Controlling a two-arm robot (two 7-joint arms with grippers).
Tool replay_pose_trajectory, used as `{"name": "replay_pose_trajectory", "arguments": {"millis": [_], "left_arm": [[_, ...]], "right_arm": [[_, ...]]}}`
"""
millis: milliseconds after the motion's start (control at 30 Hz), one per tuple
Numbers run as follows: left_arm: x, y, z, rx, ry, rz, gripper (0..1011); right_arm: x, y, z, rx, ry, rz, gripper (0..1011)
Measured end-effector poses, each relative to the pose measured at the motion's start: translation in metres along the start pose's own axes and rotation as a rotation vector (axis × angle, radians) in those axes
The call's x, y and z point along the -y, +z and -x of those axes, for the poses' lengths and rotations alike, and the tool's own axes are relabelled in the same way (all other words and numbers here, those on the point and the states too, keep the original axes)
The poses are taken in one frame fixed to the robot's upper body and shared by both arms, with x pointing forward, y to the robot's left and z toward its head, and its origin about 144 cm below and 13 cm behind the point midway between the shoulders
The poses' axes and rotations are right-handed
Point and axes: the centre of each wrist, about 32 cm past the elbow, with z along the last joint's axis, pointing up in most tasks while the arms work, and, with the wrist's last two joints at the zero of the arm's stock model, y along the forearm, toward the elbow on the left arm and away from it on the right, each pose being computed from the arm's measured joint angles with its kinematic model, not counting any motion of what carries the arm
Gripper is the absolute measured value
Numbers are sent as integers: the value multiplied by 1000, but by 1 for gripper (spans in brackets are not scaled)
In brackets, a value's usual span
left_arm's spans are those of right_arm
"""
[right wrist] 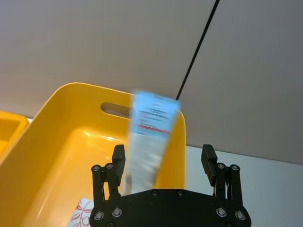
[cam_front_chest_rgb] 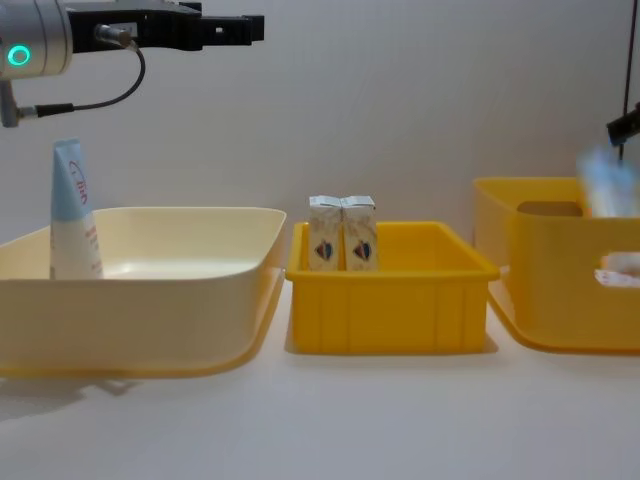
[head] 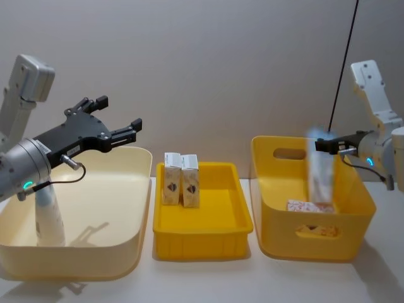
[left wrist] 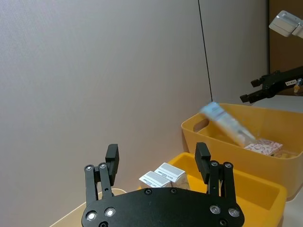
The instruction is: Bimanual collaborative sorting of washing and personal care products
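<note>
Three smooth plastic bins stand in a row on the pale table (head: 208,278): a wide cream tub (head: 126,252) with rounded corners on the robot's left, a shallow yellow tray (head: 202,243) in the middle, and a deeper yellow bin (head: 278,240) with handle slots on the right. One squeeze tube (head: 49,218) stands upright in the tub's left part, its pale blue crimped end on top, with bare floor beside it. Two small cartons (head: 180,180) stand upright, touching each other, at the tray's far wall; the near part of the tray is bare. The left gripper (head: 117,123) hangs above the tub, its black fingers spread and gripping nothing. The right gripper (head: 323,146) sits above the bin's far right side, fingers parted; in its wrist view a second tube (right wrist: 150,142) shows as a blur between the fingers without touching them, crimped end uppermost, over the bin's inside. A flat carton (head: 303,207) with red print lies on the bin's floor.
</note>
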Motion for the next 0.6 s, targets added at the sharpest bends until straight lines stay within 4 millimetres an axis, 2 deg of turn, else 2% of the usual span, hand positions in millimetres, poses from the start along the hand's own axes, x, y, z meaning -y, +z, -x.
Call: {"name": "replay_pose_trajectory", "arguments": {"millis": [600], "left_arm": [[0, 0, 0, 0, 0, 0, 1001]], "right_arm": [[-2, 0, -6, -7, -24, 32, 1001]]}}
